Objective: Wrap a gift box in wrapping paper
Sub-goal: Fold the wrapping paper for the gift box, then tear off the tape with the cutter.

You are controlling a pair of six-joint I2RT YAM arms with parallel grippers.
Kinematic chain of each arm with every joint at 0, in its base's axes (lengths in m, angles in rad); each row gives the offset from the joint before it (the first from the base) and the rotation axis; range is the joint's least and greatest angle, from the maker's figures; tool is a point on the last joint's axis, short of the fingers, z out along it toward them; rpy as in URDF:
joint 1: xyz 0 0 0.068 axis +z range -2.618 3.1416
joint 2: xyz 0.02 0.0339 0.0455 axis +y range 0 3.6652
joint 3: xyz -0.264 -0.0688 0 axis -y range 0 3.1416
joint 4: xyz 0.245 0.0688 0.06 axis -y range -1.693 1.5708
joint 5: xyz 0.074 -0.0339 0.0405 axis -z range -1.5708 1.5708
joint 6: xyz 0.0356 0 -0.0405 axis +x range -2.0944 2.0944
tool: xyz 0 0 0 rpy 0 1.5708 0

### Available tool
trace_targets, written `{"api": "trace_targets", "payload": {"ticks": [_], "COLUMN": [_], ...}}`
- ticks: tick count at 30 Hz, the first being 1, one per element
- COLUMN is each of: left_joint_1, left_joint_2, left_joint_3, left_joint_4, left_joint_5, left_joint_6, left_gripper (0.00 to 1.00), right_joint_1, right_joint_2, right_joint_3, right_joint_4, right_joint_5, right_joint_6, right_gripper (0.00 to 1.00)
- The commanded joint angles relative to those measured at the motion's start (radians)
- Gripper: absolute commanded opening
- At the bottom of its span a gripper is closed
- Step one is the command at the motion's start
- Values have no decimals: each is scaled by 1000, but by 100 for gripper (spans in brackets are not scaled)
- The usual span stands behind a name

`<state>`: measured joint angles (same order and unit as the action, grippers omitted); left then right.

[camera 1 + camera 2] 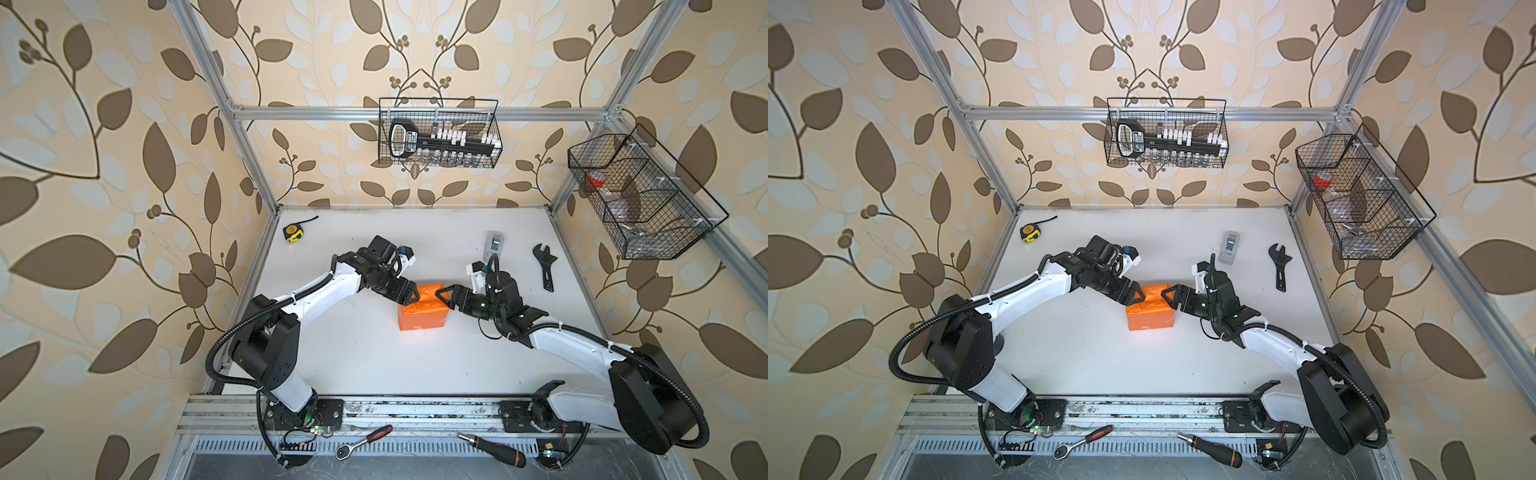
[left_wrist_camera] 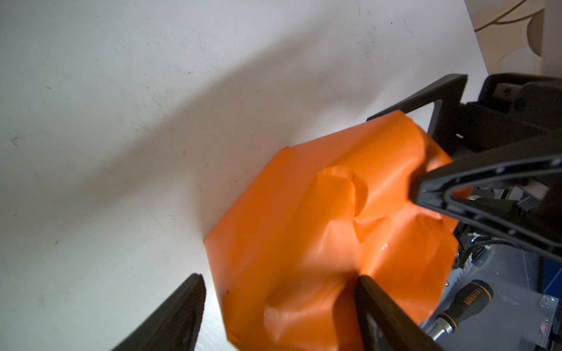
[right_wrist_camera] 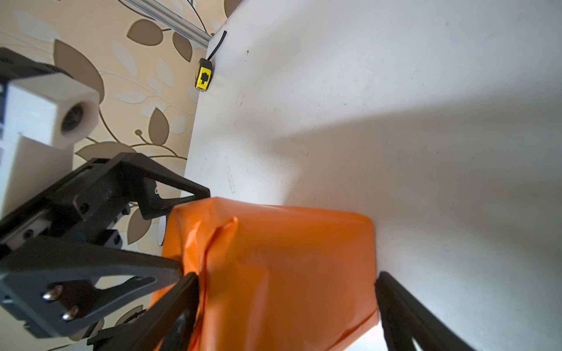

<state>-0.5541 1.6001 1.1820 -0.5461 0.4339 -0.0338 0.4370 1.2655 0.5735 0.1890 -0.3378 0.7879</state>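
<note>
Well behind the wrapping paper (image 1: 422,313), tape dispenser (image 1: 493,244) and wrench (image 1: 545,266).

Wrapping paper (image 1: 424,313): plain orange, unpatterned, paler along creases.
Table (image 1: 374,357): white, faint dark scuffs.
Wallpaper (image 1: 104,166): beige, brown and pale grey leaves, thin brown stems.
Left gripper (image 1: 417,296), right gripper (image 1: 441,298): black.
Tape measure (image 1: 293,232), 11 o'clock on table: yellow, black.
Wrench (image 1: 545,266), 2 o'clock: black.
Tape dispenser (image 1: 493,243), 1 o'clock: grey.
Screwdriver (image 1: 494,449), 5 o'clock: black, orange bands.
</note>
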Motion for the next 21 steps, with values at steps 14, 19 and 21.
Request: {"api": "trace_targets", "payload": {"ticks": [14,19,21], "left_joint_1": [-19,-22,-27], "left_joint_2": [-40,-44,-43], "left_joint_3": [-41,-26,-31], "left_joint_4": [7,9,15], "left_joint_5": [-77,-84,-92], "left_joint_6": [-37,-42,-42], "left_gripper": [78,77,77], "right_joint_1": [-427,-486,-495], "right_joint_2": [166,337,391], "right_joint_3": [297,408,453], "right_joint_4": [-121,-152,-184], "right_joint_5": [17,30,57], "right_joint_6": [-101,-162,-191], "right_gripper": [63,49,47]}}
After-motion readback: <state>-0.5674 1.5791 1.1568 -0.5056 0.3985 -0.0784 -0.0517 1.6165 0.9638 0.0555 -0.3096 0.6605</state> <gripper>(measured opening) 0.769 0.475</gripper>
